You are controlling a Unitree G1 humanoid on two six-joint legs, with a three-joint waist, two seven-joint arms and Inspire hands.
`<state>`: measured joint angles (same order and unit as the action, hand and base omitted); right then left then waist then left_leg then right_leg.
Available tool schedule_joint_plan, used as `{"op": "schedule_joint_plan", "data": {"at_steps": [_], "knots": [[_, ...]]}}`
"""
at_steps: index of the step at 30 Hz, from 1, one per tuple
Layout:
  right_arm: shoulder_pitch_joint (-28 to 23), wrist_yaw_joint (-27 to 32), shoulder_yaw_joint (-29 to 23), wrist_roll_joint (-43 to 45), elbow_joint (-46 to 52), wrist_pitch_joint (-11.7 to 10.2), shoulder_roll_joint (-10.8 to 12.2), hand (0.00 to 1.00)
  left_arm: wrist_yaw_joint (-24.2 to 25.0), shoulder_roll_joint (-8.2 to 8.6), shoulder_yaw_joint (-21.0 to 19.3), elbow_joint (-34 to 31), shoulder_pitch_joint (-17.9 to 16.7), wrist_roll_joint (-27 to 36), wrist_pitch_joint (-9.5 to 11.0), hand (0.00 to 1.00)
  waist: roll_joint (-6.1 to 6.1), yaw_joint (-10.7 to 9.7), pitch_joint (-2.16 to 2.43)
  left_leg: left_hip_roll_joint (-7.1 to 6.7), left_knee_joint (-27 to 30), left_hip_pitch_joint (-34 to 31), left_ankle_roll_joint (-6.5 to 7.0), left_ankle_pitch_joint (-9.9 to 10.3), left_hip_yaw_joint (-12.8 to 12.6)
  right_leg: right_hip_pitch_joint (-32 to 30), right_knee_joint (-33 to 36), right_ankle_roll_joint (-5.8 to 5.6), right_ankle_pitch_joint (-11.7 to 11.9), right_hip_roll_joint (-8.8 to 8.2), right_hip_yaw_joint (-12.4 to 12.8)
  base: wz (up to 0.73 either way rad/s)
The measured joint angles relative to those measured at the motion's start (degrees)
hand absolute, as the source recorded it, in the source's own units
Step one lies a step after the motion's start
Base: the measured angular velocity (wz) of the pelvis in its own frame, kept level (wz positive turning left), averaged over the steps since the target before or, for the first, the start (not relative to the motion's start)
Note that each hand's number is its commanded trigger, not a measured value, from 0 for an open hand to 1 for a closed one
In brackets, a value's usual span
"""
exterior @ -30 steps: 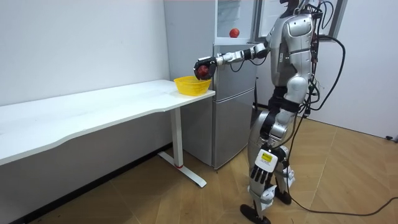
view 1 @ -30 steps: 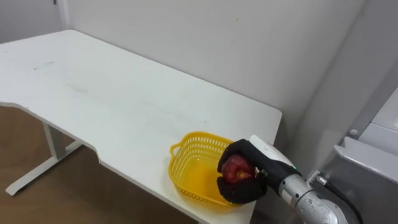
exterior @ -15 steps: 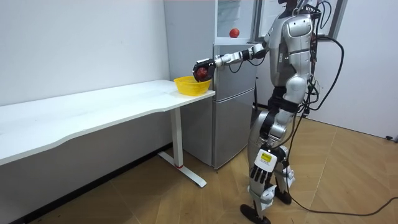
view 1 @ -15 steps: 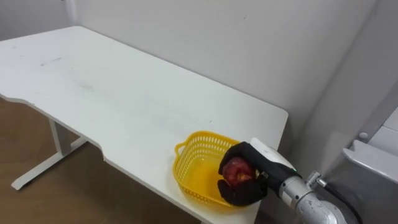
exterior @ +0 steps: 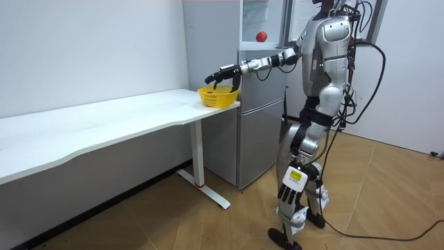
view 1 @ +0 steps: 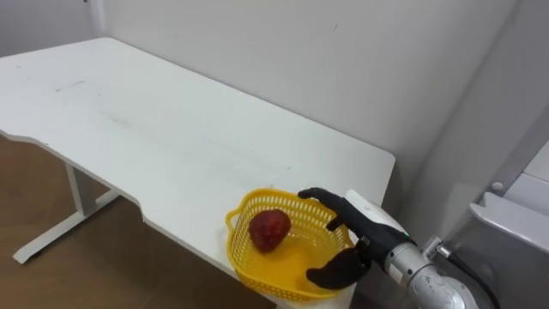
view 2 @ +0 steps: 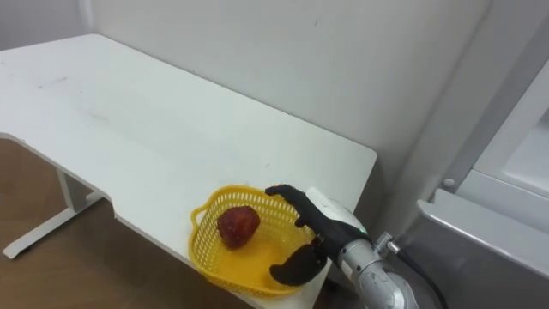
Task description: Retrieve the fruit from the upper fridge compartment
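Over the yellow basket (view 1: 244, 266) (red apple (view 1: 269, 229) inside), the right hand (view 1: 358, 239) spreads wide.

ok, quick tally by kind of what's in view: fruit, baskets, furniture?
Red fruit: 2
Yellow basket: 1
White table: 1
Fridge: 1
Total: 5
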<state>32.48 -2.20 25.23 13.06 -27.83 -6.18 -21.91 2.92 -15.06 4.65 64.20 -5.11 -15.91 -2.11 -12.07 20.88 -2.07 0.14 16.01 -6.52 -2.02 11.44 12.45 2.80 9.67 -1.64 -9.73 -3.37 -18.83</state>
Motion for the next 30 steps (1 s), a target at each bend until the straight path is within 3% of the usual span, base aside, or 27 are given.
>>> {"op": "schedule_joint_plan", "data": {"at_steps": [30], "knots": [[-0.01,0.15,-0.08,-3.39,4.59,1.0,0.77,0.0,-0.21,-0.08,-0.03,-0.04,-0.2,-0.04,-0.4,0.0,0.06,-0.19,0.0,0.02,0.61,-0.24,-0.03,0.03,-0.38,0.04,-0.02,0.0,0.0,0.04,0.05,0.0]]}}
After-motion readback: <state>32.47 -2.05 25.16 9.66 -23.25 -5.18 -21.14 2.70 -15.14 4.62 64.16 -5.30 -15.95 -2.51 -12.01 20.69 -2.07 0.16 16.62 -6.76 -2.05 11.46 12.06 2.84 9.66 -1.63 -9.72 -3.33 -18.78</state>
